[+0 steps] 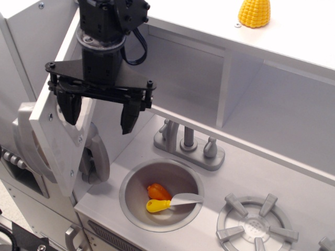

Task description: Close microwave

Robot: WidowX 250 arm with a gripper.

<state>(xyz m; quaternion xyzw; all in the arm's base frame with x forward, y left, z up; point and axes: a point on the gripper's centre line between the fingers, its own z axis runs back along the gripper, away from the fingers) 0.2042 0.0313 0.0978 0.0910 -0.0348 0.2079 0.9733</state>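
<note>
The microwave [178, 78] is the light-grey compartment under the top shelf. Its door [55, 141] stands wide open, swung out to the left, seen edge-on from above with the grey handle [23, 138] on its outer side. My black gripper [99, 112] hangs in front of the compartment's left end, open, with nothing between its fingers. The left finger [69, 107] overlaps the inner face of the door near its free edge; whether it touches cannot be told. The right finger [129, 117] hangs free over the counter.
A grey toy phone handset [95, 157] hangs on the wall below the gripper. The round sink [131, 180] holds an orange toy and a yellow-handled toy knife. A faucet [188, 144] stands behind it, a burner [256, 227] lies at the right, and a yellow corn [255, 13] sits on top.
</note>
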